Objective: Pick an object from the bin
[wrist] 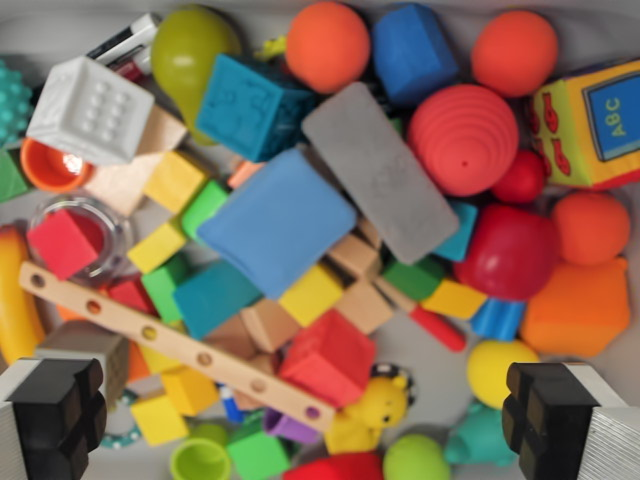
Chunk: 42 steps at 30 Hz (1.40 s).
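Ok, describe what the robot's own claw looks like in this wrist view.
Only the claw tips show, at the bottom corners. Each finger is a blocky black pad with a ridged, stepped face, one at the wrist view's left, one at its right. Each backs onto a pale grey-white metal piece at the outer edge. No cables or markings are visible.

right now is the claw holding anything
No, the claw is open: its two black fingertips sit far apart at the bottom corners, with toys in the bin below but nothing between them.
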Motion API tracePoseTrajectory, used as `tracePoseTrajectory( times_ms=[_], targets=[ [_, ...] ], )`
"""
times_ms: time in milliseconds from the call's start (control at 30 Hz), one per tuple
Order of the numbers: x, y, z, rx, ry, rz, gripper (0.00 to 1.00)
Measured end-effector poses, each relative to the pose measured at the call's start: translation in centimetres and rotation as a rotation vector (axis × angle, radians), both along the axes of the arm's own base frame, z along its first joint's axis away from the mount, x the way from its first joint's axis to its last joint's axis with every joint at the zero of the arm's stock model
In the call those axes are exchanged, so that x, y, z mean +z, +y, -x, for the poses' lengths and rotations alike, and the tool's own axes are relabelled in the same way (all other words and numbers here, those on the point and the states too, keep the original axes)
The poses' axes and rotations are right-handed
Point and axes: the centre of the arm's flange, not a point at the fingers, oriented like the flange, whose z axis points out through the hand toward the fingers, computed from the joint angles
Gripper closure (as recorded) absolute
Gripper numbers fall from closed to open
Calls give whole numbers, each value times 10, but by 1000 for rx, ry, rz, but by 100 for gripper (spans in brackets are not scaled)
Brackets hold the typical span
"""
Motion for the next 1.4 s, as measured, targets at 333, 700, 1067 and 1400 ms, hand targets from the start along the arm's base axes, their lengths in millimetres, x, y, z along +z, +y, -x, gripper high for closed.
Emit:
tracePoseTrajectory(
  times_ms=[333, 700, 1067, 1400],
  targets=[
    [0, 0, 0, 0, 0, 0, 0],
    [-2, 1, 0, -15, 3, -1, 0],
    [-12, 8, -2, -65, 6, -3, 0],
    [-24, 18, -5, -135, 7, -6, 0]
  ],
)
